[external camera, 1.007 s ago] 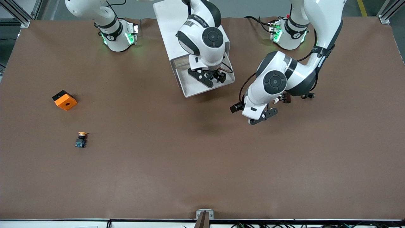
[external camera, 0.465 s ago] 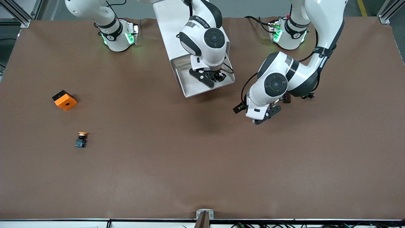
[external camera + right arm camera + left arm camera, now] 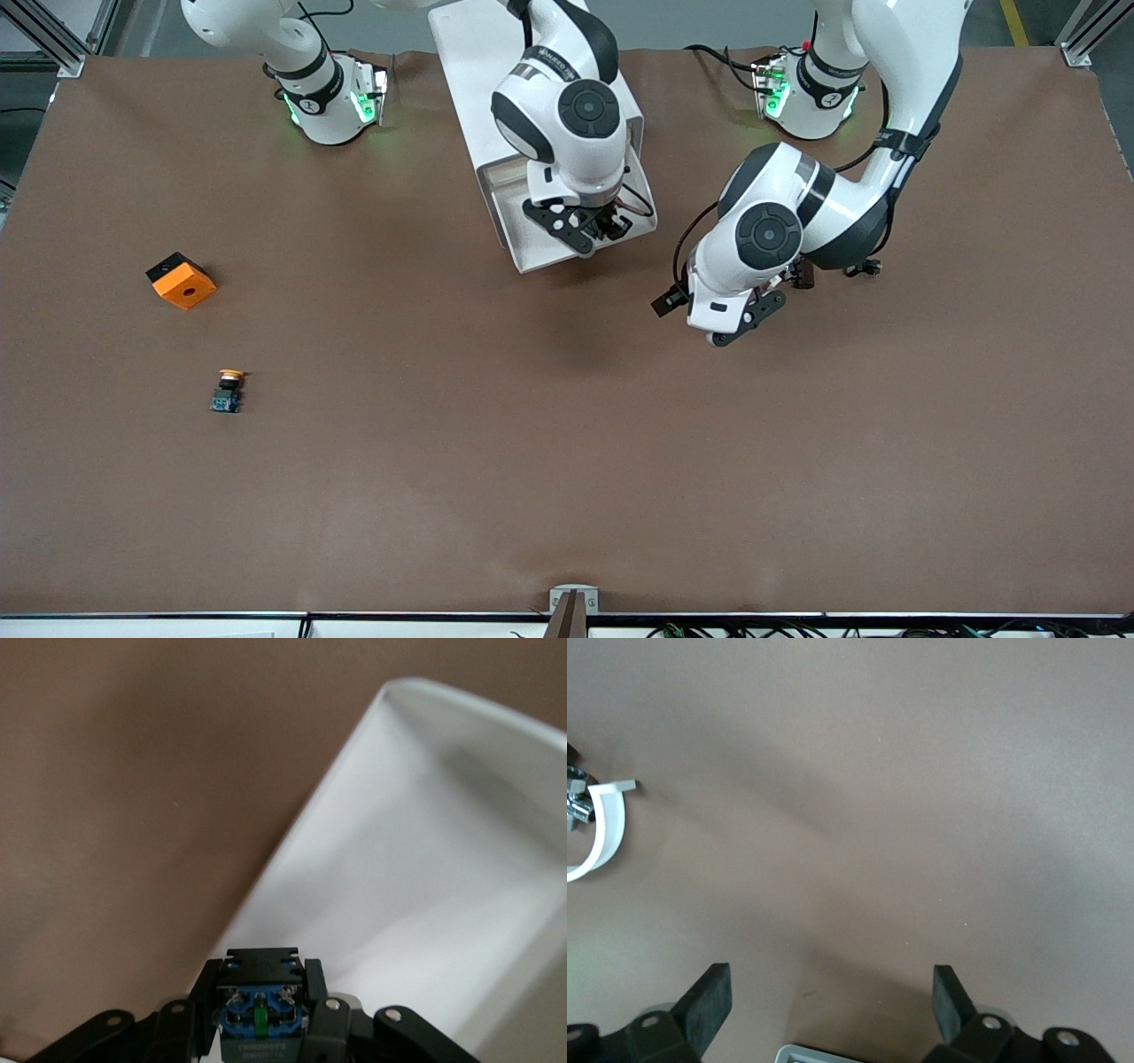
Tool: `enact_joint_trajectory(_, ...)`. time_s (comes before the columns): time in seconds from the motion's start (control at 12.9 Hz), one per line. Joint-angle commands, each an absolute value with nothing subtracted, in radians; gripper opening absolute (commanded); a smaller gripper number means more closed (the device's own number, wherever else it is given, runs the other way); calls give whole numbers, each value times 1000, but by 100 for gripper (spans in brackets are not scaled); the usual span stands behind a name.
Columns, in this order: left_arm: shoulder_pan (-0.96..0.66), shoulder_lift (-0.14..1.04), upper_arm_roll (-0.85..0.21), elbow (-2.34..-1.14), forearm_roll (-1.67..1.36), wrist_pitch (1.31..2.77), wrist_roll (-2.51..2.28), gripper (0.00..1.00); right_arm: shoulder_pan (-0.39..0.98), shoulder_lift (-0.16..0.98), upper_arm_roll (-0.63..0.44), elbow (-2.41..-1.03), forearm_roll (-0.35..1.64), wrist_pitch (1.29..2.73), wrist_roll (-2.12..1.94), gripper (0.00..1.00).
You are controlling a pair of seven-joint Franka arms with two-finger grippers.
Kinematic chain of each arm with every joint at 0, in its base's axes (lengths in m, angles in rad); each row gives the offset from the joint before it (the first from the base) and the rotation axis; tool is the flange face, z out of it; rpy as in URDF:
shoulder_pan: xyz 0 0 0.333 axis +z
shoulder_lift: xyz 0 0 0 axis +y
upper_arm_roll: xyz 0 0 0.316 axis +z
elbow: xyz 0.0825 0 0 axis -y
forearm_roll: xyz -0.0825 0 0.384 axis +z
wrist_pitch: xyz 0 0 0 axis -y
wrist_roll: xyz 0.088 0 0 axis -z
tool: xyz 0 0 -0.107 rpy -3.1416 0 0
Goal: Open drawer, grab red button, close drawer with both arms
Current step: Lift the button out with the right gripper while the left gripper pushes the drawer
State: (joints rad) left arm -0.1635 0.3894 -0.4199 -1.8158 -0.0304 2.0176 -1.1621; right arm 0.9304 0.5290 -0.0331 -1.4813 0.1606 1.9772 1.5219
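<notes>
The white drawer (image 3: 537, 258) stands pulled out of its white cabinet (image 3: 483, 62) between the two arm bases. My right gripper (image 3: 580, 227) hangs over the open drawer and is shut on the button (image 3: 261, 1008). In the right wrist view the button's blue base and black body sit between the fingers (image 3: 317, 985), with the drawer's white inside (image 3: 425, 859) below; its cap is hidden. My left gripper (image 3: 741, 326) is open over bare table beside the drawer, toward the left arm's end. In the left wrist view its gripper (image 3: 830, 985) holds nothing.
An orange cube with a hole (image 3: 181, 280) and an orange-capped button (image 3: 228, 392) lie toward the right arm's end of the brown table (image 3: 567, 461), nearer the front camera than the drawer. A white curved piece (image 3: 607, 828) shows at the edge of the left wrist view.
My right gripper has shut on the button over the drawer and shifted slightly. The left hand has turned and drawn in a little, still open.
</notes>
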Motion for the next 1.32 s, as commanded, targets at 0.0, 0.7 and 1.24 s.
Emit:
enact_joint_trajectory(0.0, -186, 432, -425, -1775, -21, 2013, -1227, 100, 846, 531, -25, -1375, 184, 1867, 1430, 0)
enact_joint_trajectory(0.7, -394, 551, -425, -1729, -25, 2079, -1351, 100, 430, 500, -34, -1431, 57, 1807, 772, 0)
enact_joint_trajectory(1.24, -535, 564, -457, -1764, -40, 2072, -1354, 100, 177, 540, -34, -1666, 3, 2204, 370, 0)
